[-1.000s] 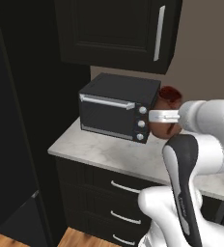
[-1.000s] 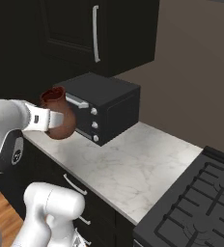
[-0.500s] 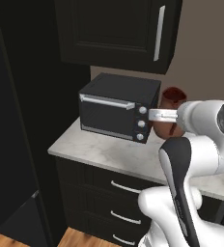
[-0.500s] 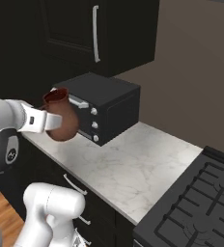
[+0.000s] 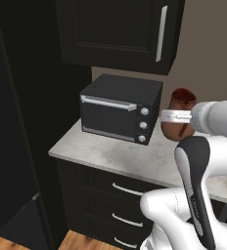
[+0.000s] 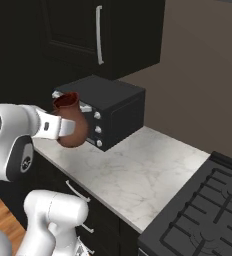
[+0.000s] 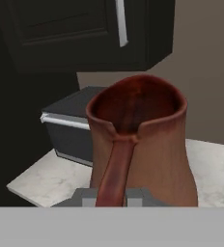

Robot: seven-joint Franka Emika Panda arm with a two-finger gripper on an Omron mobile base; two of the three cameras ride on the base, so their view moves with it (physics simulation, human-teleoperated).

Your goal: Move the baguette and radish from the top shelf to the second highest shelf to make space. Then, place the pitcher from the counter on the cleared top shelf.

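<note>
The reddish-brown pitcher [image 5: 182,113] hangs in the air above the counter [image 5: 110,155], just right of the toaster oven. My gripper [image 5: 176,116] is shut on its thin loop handle. In the right base view the pitcher [image 6: 72,123] is upright in front of the oven, held by the gripper [image 6: 63,128] over the counter [image 6: 138,172]. The hand view looks into the pitcher's [image 7: 155,140] open mouth, and its handle [image 7: 115,169] runs down between the gripper's [image 7: 111,197] fingertips. The baguette, the radish, the top shelf and the second highest shelf are out of view.
A black toaster oven [image 5: 121,113] stands on the counter under a black wall cabinet [image 5: 118,31]. A tall dark panel [image 5: 10,122] fills the left side. Black drawers [image 5: 115,195] sit below the worktop. A stove top [image 6: 208,205] lies at the right.
The pitcher has shifted a little to the right in the gripper's hold, and the arm's elbow has swung with it. The grip has stayed shut.
</note>
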